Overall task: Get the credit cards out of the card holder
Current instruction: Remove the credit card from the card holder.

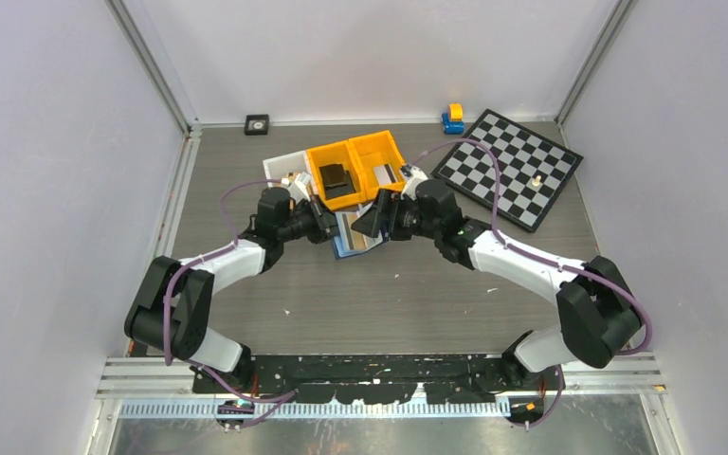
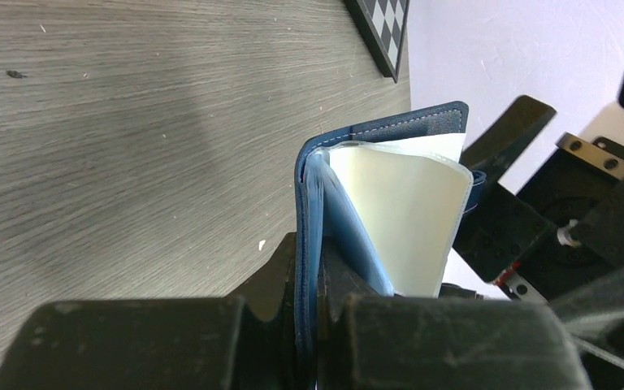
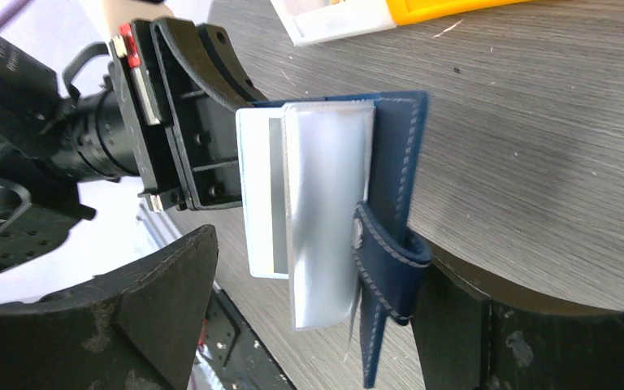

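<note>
Plainly, left pincer (image 2: 309, 272) clamps the navy card holder (image 2: 390, 122), while right pincer (image 3: 325, 258) stands apart beside its snap tab (image 3: 386, 253).

Orange bins (image 1: 336, 154), chessboard (image 1: 507, 161) — blue-yellow toy (image 1: 452, 118) nearby

You work on a grey wood-grain table top (image 1: 389, 303) enclosed by plain pale walls: the left wall (image 1: 47, 190), the back wall (image 1: 370, 57) and the right wall (image 1: 682, 142). An aluminium frame post (image 1: 154, 66) rises at each far corner. A metal rail (image 1: 147, 377) runs along the near edge. Lighting is even and diffuse; shadows on the table top are soft.
</note>
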{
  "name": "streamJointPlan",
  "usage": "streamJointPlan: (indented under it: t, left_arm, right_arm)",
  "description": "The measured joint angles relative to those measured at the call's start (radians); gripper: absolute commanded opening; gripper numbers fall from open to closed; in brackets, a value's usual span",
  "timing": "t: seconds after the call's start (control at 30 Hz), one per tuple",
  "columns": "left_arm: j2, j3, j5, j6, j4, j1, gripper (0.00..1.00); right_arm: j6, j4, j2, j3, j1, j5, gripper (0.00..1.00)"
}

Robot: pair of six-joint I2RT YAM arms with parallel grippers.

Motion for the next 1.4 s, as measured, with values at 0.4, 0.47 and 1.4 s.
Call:
streamJointPlan:
  t: [0.4, 0.47, 1.4]
  left_arm:
    - [0.000, 0.000, 0.000, 0.000, 0.000, 0.009, 0.00]
    - [0.000, 0.000, 0.002, 0.000, 0.000, 0.009, 0.00]
    - [0.068, -0.064, 0.113, -0.212, 0.371, 0.057, 0.57]
  right_arm:
    - [-0.126, -0.250, -0.001, 0.073, 0.057, 0.238, 0.44]
    - [-0.128, -0.266, -0.005, 0.073, 0.055, 0.256, 0.37]
    - [0.137, 0.106, -0.079, -0.124, -0.156, -0.011, 0.00]
